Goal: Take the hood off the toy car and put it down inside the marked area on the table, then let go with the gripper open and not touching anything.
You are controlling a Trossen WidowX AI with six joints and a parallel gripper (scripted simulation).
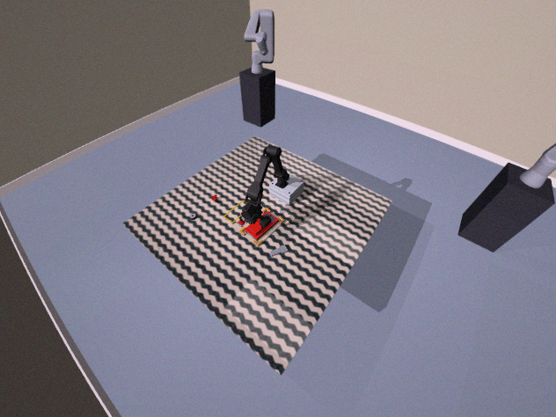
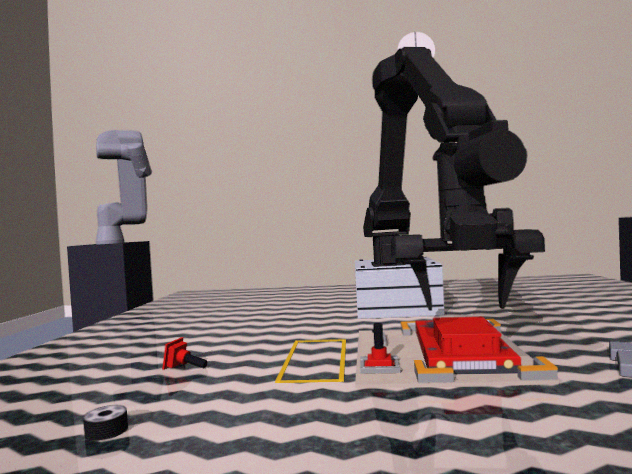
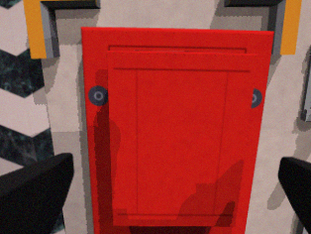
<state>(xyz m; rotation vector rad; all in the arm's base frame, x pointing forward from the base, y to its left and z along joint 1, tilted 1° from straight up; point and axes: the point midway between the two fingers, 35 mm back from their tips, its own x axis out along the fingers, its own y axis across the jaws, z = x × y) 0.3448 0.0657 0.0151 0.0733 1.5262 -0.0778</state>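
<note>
The toy car (image 2: 424, 340) (image 3: 93, 50) is red and sits on a beige board (image 2: 406, 352) between orange and grey corner brackets. Its hood (image 2: 466, 342) (image 3: 175, 134) is a raised red panel lying on the car's front part. My gripper (image 2: 466, 308) (image 3: 176, 161) is open and empty. Its fingertips are a little above the car, spread to either side of the hood in the wrist view. The marked area (image 1: 228, 220) (image 2: 309, 381) is a yellow outline on the patterned surface, left of the board in the exterior view.
A red piece with a black pin (image 2: 378, 356) stands in a grey holder on the board, between car and marked area. A similar red piece (image 1: 214, 197) (image 2: 176, 354) lies farther left. A wheel (image 1: 193, 215) (image 2: 105, 423) lies front left. A grey part (image 1: 279, 250) (image 2: 623, 357) lies right of the board.
</note>
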